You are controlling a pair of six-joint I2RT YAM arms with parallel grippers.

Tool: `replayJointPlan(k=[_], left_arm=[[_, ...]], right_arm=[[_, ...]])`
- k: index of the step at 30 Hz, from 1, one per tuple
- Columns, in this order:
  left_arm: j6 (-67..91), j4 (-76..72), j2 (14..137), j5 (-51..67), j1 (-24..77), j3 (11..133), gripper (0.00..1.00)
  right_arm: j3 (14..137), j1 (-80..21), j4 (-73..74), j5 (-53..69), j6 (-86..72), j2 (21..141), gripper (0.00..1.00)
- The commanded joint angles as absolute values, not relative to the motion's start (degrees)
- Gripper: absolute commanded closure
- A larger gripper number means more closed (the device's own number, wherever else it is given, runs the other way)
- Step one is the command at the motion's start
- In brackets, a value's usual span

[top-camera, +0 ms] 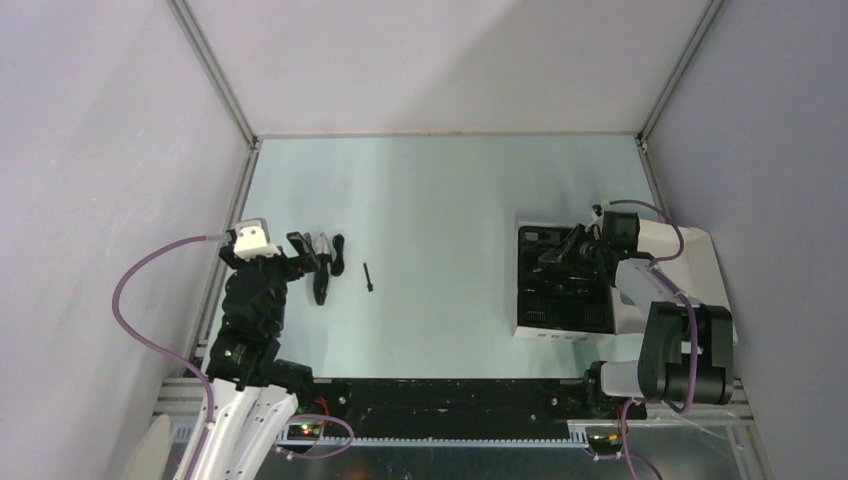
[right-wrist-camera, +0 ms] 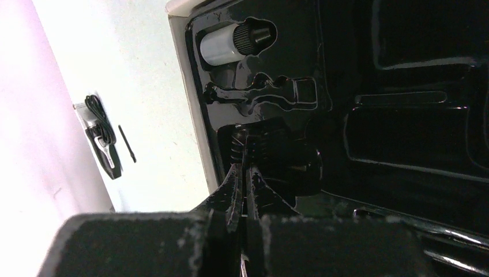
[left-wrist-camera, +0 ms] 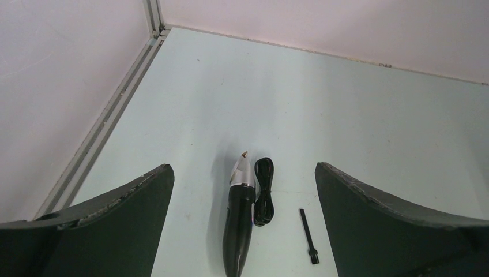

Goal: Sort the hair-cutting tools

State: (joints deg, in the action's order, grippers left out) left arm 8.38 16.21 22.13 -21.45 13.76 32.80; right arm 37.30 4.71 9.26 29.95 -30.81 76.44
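One clipper (left-wrist-camera: 239, 231) on the table below the spread left fingers (left-wrist-camera: 115, 225)

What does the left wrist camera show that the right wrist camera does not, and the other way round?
Only left wrist: the open left gripper and the table's far corner. Only right wrist: the shut right gripper at the box's black insert, with a small black-capped bottle in one recess. Both: the clipper body, the coiled cable and the thin brush lying on the table.
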Motion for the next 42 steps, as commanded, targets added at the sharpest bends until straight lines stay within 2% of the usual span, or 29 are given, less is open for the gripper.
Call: replayJointPlan(k=[1,5,9,13,17,22,34,42], left_arm=[[7.1,13.6,22.4,-21.9,14.1,32.3,0.00],[7.1,13.7,22.6,-21.7,14.1,32.3,0.00],[7.0,13.6,22.6,-21.7,14.1,32.3,0.00],[7.0,13.7,22.7,-21.7,14.1,32.3,0.00],[7.0,13.6,22.9,-21.4,14.1,32.2,0.00],[7.0,13.5,23.0,-21.3,14.1,32.3,0.00],[7.0,13.8,23.1,-21.1,14.1,32.3,0.00],[7.0,13.6,23.2,-20.9,14.1,32.3,0.00]], right_arm=[[37.1,5.2,6.8,33.7,-29.4,78.7,1.00],[37.1,5.8,7.2,32.9,-29.0,79.5,0.96],[37.1,6.0,9.7,28.6,-27.4,78.5,0.79],[37.1,6.0,12.7,24.9,-26.0,75.8,0.66],[37.2,5.9,14.7,21.4,-25.0,72.6,0.61],[39.5,4.3,17.9,16.5,-22.2,69.2,0.61],[44.4,-7.6,23.2,6.4,-19.9,69.8,0.79],[44.7,-9.4,24.8,5.1,-20.2,72.4,0.85]])
